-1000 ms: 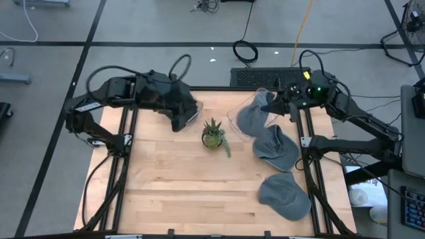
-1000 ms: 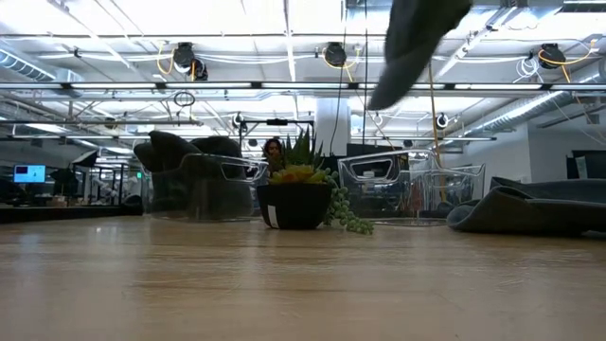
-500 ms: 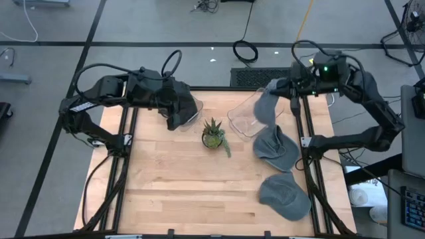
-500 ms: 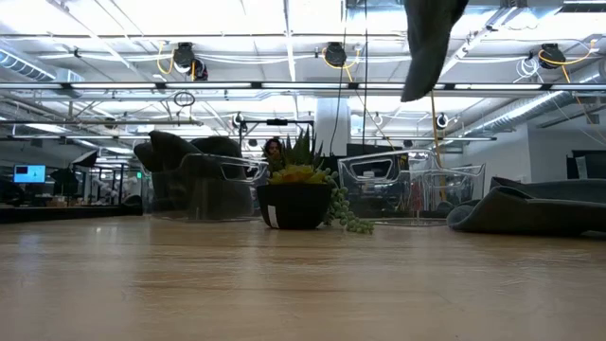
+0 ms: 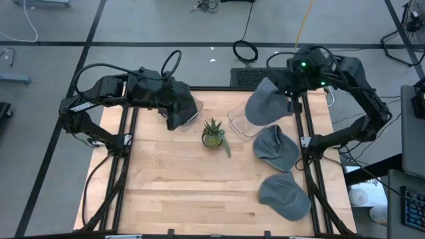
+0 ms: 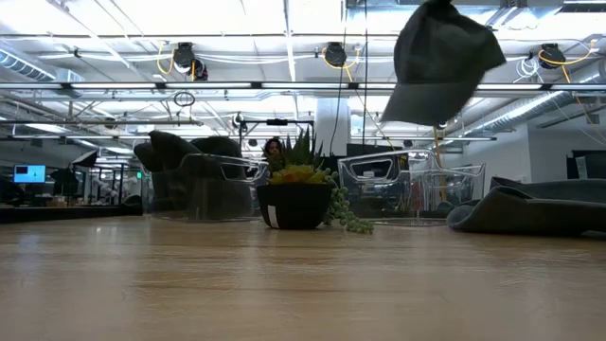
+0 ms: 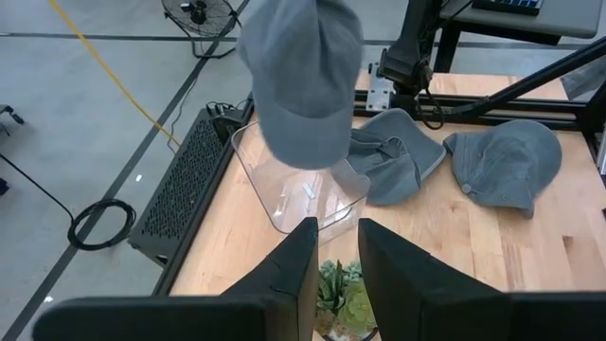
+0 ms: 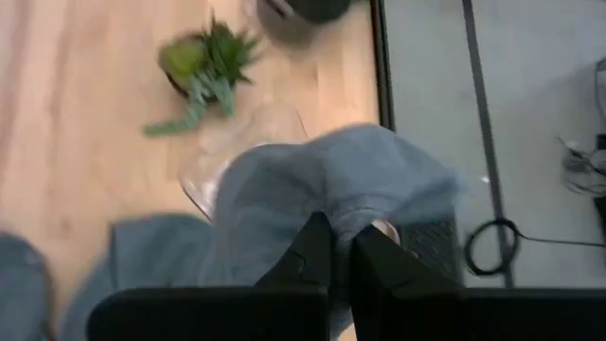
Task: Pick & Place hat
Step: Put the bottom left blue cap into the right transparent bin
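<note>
**Grey hat aloft over the clear bin**

Nearest the front edge of the table [image 5: 172, 199], on the right side: a grey cap [image 5: 284, 196] lying flat on the wood. Just beyond it, a second grey cap [image 5: 275, 147], also flat, close by the right rail. Both visible from the left wrist too, side by side on the boards.

Mid-table: a small potted plant [image 5: 213, 135] in a dark pot, upright, with a green strand trailing down one side. In the low view, dead centre, pot resting on the wood.

Further back, right of the plant: a clear plastic bin [image 5: 243, 121] at the table's far edge. And above it, up in the air, the hat [image 5: 264, 106] — hanging clear of the table, well off the wood, high in the low view with nothing beneath it touching. Pinched at its upper edge by the right gripper [image 5: 291, 98], fingers [image 8: 312, 248] clamped tight on the fabric, crown drooping below the grip.

Far left corner: left gripper [image 5: 178, 118] poised over a second clear bin [image 5: 192, 109] holding dark hats. Fingers [image 7: 295, 263] parted with a narrow gap, grasping nothing.

Beyond the table: grey floor, a coil of black cable [image 5: 244, 50], a yellow cord.
</note>
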